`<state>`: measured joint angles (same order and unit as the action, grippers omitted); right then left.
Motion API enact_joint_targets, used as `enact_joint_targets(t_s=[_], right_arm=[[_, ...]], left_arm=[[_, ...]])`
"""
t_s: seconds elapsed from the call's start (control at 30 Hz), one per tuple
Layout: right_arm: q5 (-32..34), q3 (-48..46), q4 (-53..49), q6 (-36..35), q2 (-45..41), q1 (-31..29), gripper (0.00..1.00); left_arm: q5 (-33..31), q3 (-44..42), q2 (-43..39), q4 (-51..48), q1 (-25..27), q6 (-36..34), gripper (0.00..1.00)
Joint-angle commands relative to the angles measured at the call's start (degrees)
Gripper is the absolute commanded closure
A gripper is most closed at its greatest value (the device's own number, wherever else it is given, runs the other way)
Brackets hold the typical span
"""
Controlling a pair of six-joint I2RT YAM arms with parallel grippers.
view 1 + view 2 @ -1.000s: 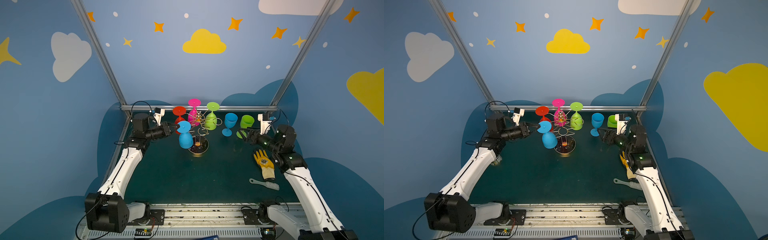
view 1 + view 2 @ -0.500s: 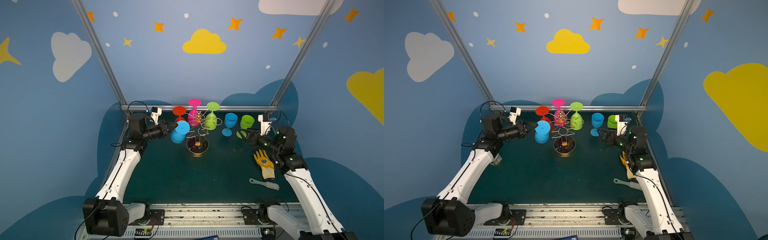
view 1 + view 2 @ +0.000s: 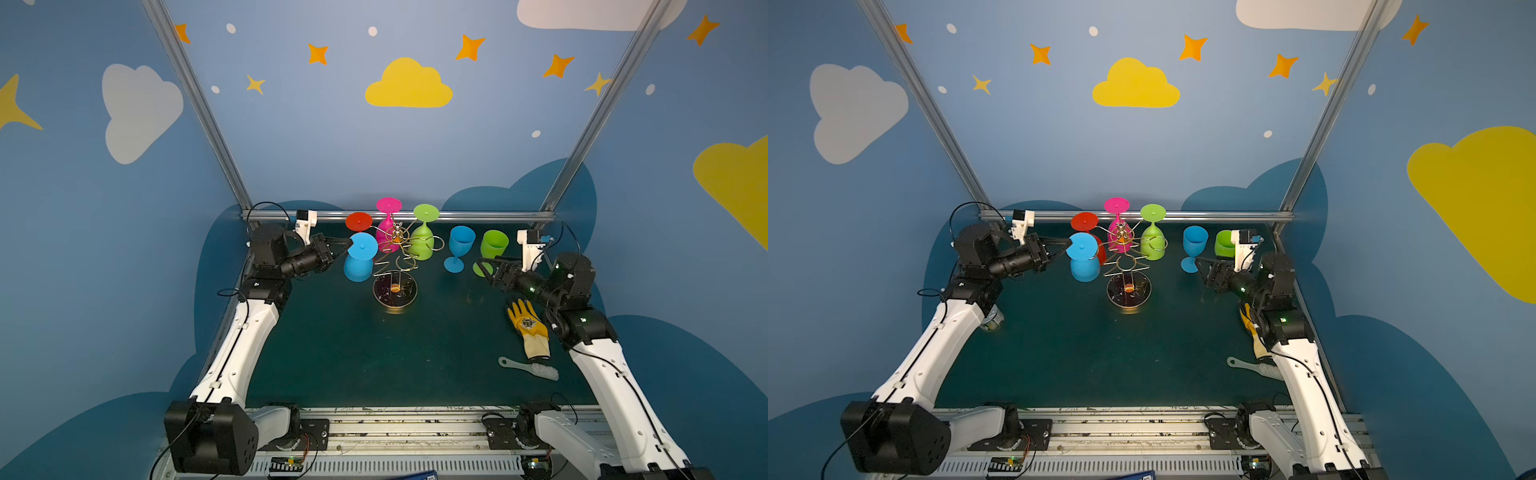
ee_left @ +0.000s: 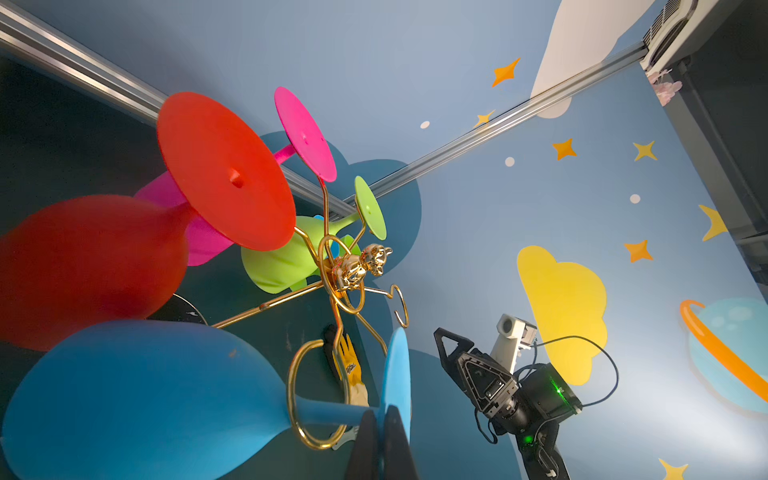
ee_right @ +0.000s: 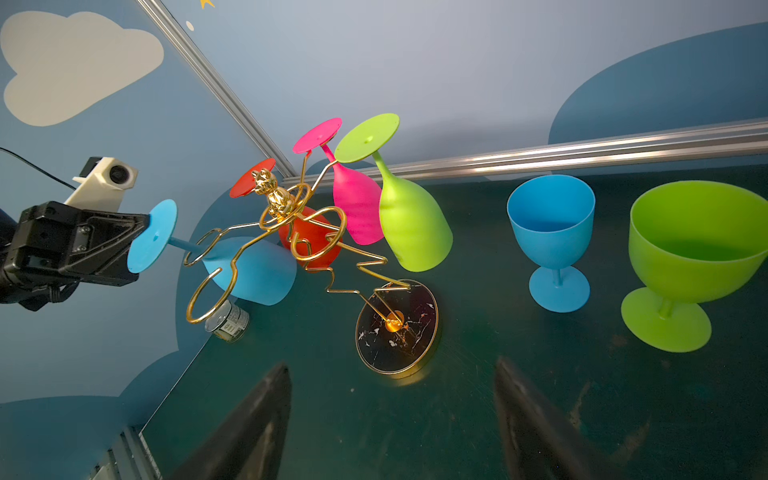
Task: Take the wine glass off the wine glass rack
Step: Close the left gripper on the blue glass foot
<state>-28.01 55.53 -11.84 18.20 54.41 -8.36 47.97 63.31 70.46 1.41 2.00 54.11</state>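
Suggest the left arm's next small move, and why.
Probably slide the inverted blue plastic wine glass outward, clear of the gold wire rack: the left pincer is shut on its foot disc, yet its stem looks threaded through a ring-ended arm.

Rack (image 5: pixel 409 332): glossy metal; glass (image 5: pixel 253 272): matt plast.

Left hand (image 3: pixel 348 244) clamped tight, right hand (image 3: pixel 482 268) spread wide, both arms reaching inward.
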Motion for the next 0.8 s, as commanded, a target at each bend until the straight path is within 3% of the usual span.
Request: enact_joint_targets(t_s=[0.0,0.77], right_arm=[[0.5,-0.4,-0.5,0.3,-1.1,-0.2,0.24],[0.4,0.1,-0.4,0.4,-0.8,-0.3,0.24]], left_arm=[[-0.1,0.6,-0.6,2.5,-0.2,0.9,0.96],[-1.0,3.8,6.0,5.6,4.4,1.6,0.96]])
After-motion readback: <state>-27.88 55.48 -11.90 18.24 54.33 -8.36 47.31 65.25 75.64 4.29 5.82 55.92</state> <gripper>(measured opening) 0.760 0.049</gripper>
